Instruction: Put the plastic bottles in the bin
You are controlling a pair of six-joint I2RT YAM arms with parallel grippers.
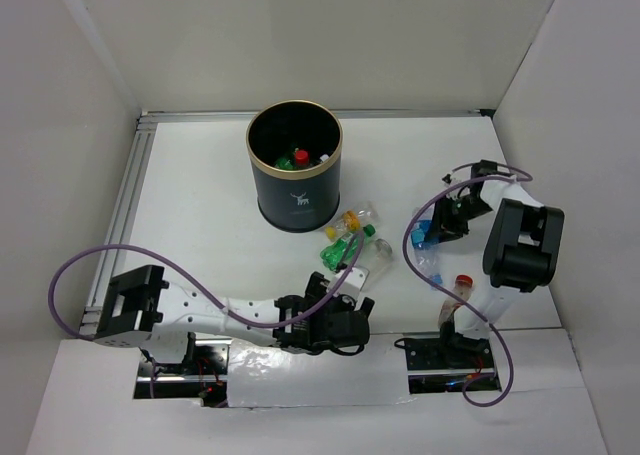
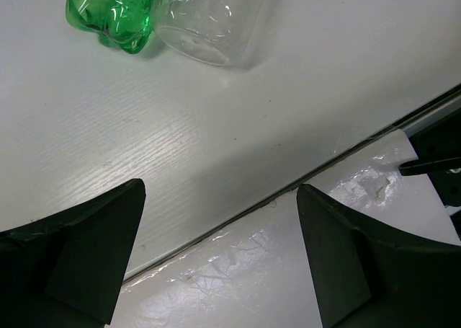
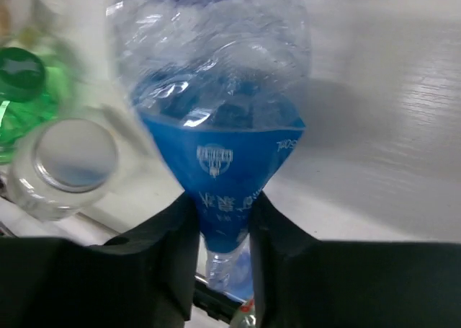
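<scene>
Much is cut off for me. From the left wrist I get only the base of a green bottle point(image 2: 114, 16) and the bottom of a clear bottle point(image 2: 209, 19), both running off the top edge, lying touching on the white worktop point(image 2: 216, 126). From the right wrist the blue-labelled bottle point(image 3: 216, 90) fills most of the frame, its cap end hidden down between the fingers. Beside it I see a green cap point(image 3: 20, 72) and a pale cap point(image 3: 72, 155), both blurred.

The blue label carries a white crest and white characters, upside down. I cannot read them. The bin point(image 1: 294, 190) shows a small white animal emblem point(image 1: 298, 201), and the lettering under it is too small to make out.

The bin stands upright at the far middle of the worktop, with a red cap point(image 1: 300, 157) and something green inside. A loose cluster of bottles point(image 1: 352, 237) lies just in front of it, and a red-capped bottle point(image 1: 462, 281) lies near the right arm's base, partly behind a purple cable point(image 1: 420, 225).

The left arm point(image 1: 250, 313) stretches low along the near edge, its left fingers point(image 2: 86, 256) spread wide with nothing between them, near the cluster. The right arm point(image 1: 520, 243) is folded at the elbow, wrist reaching leftward, its right fingers point(image 3: 166, 249) clamped on the blue-labelled bottle, pinching the label narrow.
</scene>
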